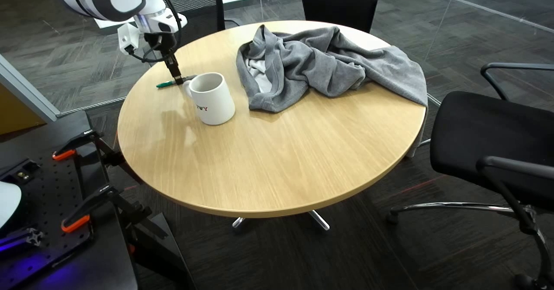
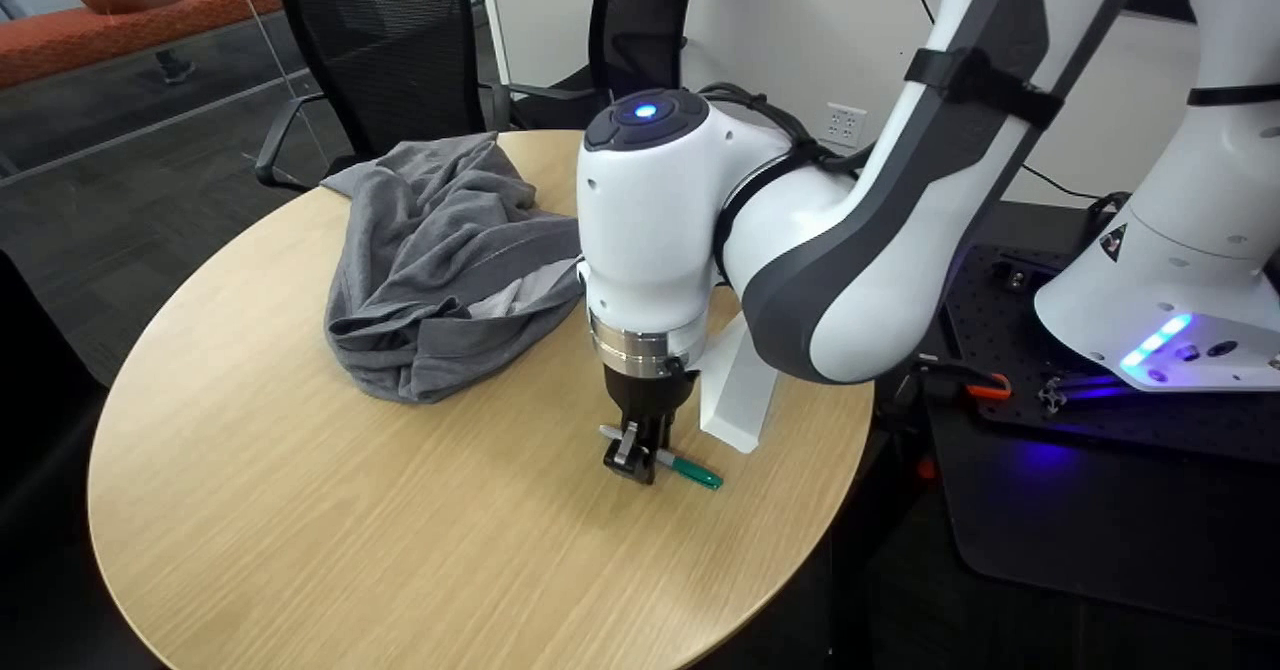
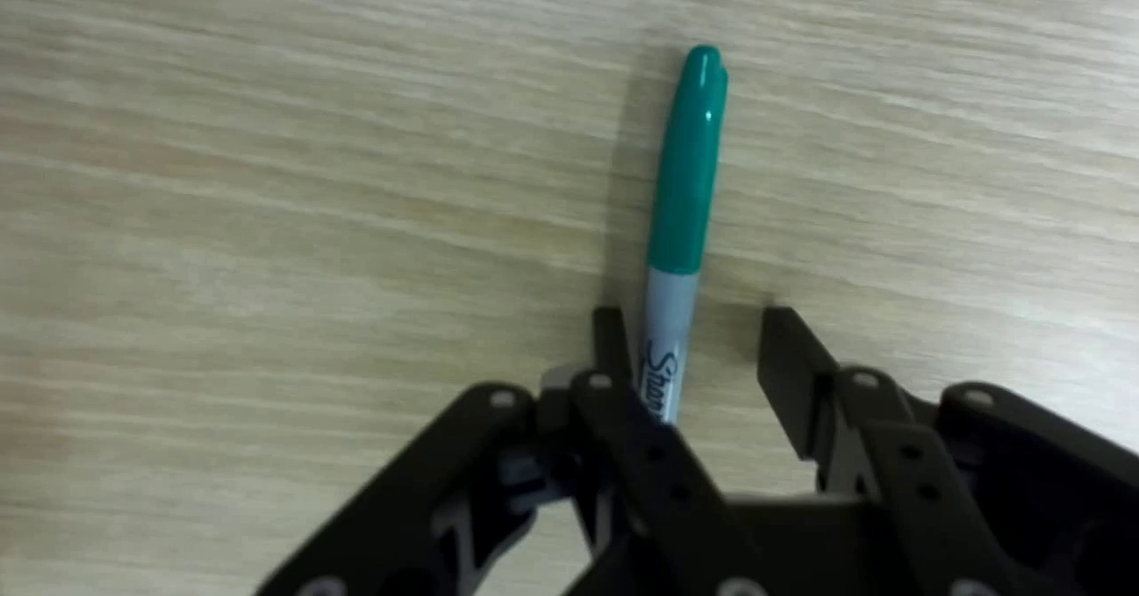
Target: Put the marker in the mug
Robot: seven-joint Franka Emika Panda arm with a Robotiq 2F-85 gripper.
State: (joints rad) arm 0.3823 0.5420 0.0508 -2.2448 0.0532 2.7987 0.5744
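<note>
- Filling a good part of both exterior views, the round table (image 1: 277, 173) is showing its pale wood grain.
- The white and dark-gray arm (image 2: 660, 220) is hanging over the table, its wrist facing downward.
- The gray cloth (image 1: 311, 65) is lying on the table in a crumpled heap; in an exterior view, part of it is hanging over the edge.
- The black tool (image 3: 696, 338) is standing low over the table with its fingers apart, straddling the marker (image 3: 680, 233). In the wrist view, a gap is showing between the marker and the finger on that view's right; whether the finger on the left is touching the marker, I cannot quite tell.
- The white mug (image 1: 212, 101) is standing upright on the table in an exterior view, its handle facing the tool and small lettering showing on its side.
- The marker is lying on the table between the tool's fingers, just beside the mug, its green cap pointing away from the mug.
</note>
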